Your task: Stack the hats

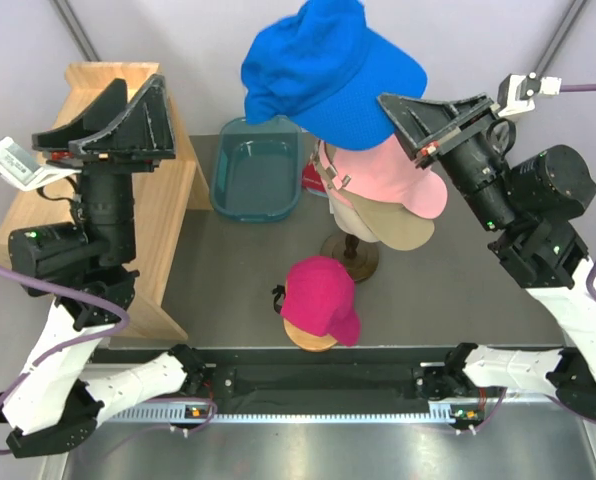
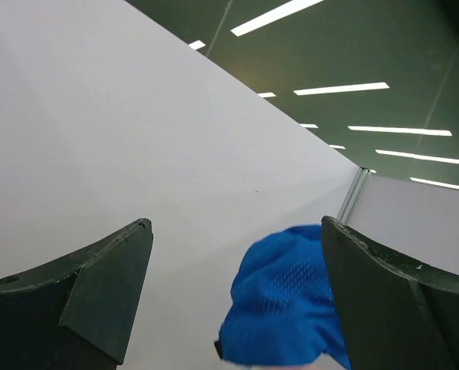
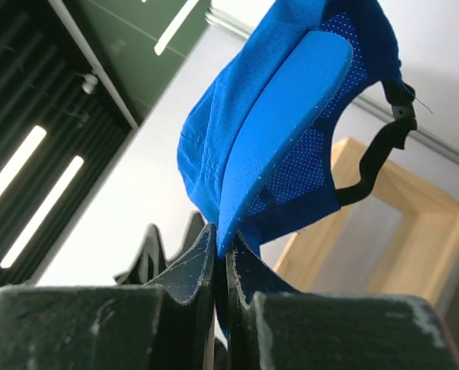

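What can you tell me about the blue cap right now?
The blue cap is royal blue cloth, with finely perforated fabric on the crown, a stiff curved brim and a black adjustable back strap with a buckle. The right gripper is shut on the brim's edge and holds the cap aloft, crown towards the overhead camera, above the pink cap. Nothing but that gripper's fingers is seen touching it.

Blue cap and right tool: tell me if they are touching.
Touching. The right wrist view shows the right tool pinched shut on the brim edge of the blue cap.
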Robot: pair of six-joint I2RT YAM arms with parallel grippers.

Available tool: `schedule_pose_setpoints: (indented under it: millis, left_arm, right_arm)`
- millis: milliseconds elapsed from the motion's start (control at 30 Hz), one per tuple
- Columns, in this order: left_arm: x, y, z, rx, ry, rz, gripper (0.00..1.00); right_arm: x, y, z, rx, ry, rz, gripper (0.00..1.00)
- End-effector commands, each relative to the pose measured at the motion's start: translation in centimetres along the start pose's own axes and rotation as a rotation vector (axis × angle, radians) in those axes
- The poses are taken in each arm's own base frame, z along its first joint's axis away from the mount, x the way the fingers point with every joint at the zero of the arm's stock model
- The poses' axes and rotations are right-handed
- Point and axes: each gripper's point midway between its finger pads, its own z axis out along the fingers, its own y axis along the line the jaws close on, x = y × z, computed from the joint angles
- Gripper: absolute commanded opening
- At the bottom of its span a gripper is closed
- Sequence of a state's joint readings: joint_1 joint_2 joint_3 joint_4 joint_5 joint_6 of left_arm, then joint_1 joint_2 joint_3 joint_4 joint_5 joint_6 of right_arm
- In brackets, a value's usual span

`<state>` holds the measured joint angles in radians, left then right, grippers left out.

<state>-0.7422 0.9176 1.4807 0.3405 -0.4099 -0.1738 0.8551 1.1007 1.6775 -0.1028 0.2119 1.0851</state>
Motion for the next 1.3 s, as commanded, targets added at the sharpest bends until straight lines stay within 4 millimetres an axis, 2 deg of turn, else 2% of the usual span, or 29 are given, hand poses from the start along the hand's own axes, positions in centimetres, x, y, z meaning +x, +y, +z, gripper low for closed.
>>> schedule_pose_setpoints:
  millis: [0,167,300,433,500,533,600,633,667,700,733,800,833,900,933,1000,1033,1100,1133,1200,1233,1267]
  left_arm:
    - [0.0,-0.8,0.9,0.043,0.005,0.105,0.94]
    - [-0.9,-1.7,1.3,0.074,-0.014,0.083,0.95]
    - [-1.7,-1.5,1.0,0.066,-0.025,0.076,0.95]
    - [-1.0,-0.8,0.5,0.042,-0.005,0.078,0.95]
    - [-0.8,-0.8,0.3,0.040,0.008,0.068,0.95]
    - [-0.5,-0.7,0.3,0.035,0.019,0.066,0.95]
    - [0.0,-0.4,0.0,0.023,0.040,0.054,0.95]
    - [0.4,-0.3,-0.1,0.020,0.050,0.054,0.95]
    - [0.5,-0.2,-0.1,0.019,0.054,0.051,0.95]
    - [0.6,-0.2,-0.2,0.020,0.057,0.046,0.95]
    - [0.9,-0.2,-0.3,0.018,0.064,0.047,0.95]
    - [1.0,-0.2,-0.4,0.019,0.071,0.044,0.95]
    - [1.4,-0.1,-0.4,0.018,0.079,0.045,0.95]
    - [1.4,-0.1,-0.4,0.017,0.080,0.042,0.95]
    - [1.6,-0.1,-0.4,0.017,0.083,0.043,0.95]
    - [1.8,0.0,-0.4,0.016,0.088,0.047,0.95]
    - [1.8,0.0,-0.5,0.016,0.090,0.049,0.95]
    - [2.0,0.1,-0.5,0.015,0.095,0.054,0.95]
    - [2.2,0.1,-0.5,0.014,0.099,0.058,0.95]
    - [2.4,0.2,-0.6,0.014,0.104,0.067,0.95]
    - [2.6,0.3,-0.6,0.010,0.107,0.072,0.96]
    - [2.5,0.3,-0.5,0.009,0.106,0.076,0.96]
  right_arm:
    - [3.0,-1.8,-0.1,0.072,0.136,0.020,0.00]
    - [6.6,-2.7,-0.4,0.098,0.268,0.052,0.00]
    - [8.8,-3.0,-1.4,0.117,0.357,0.084,0.00]
    - [11.6,-3.2,-3.0,0.137,0.468,0.125,0.00]
    - [12.7,-3.9,-4.2,0.164,0.505,0.146,0.00]
    - [13.6,-5.2,-4.8,0.197,0.523,0.152,0.00]
    - [13.6,-5.3,-6.5,0.207,0.529,0.200,0.00]
    - [14.8,-7.2,-7.3,0.242,0.545,0.210,0.00]
    - [13.9,-6.9,-8.0,0.234,0.515,0.242,0.00]
    - [14.2,-7.3,-8.7,0.240,0.518,0.255,0.00]
    - [15.1,-9.1,-9.4,0.278,0.523,0.259,0.00]
    - [15.1,-9.3,-10.5,0.278,0.528,0.280,0.00]
    - [15.6,-10.3,-10.9,0.293,0.534,0.285,0.00]
    - [15.4,-10.7,-11.4,0.291,0.521,0.303,0.00]
    - [15.7,-11.8,-11.8,0.312,0.511,0.308,0.00]
    - [15.1,-12.0,-12.4,0.307,0.488,0.317,0.00]
    - [15.3,-13.3,-12.8,0.337,0.474,0.315,0.00]
    - [14.5,-14.2,-14.0,0.367,0.450,0.312,0.00]
    - [14.6,-15.5,-14.6,0.403,0.435,0.317,0.00]
    - [13.7,-15.9,-15.6,0.408,0.406,0.333,0.00]
    - [13.9,-17.1,-16.1,0.433,0.394,0.338,0.00]
    - [13.4,-17.0,-16.6,0.425,0.382,0.350,0.00]
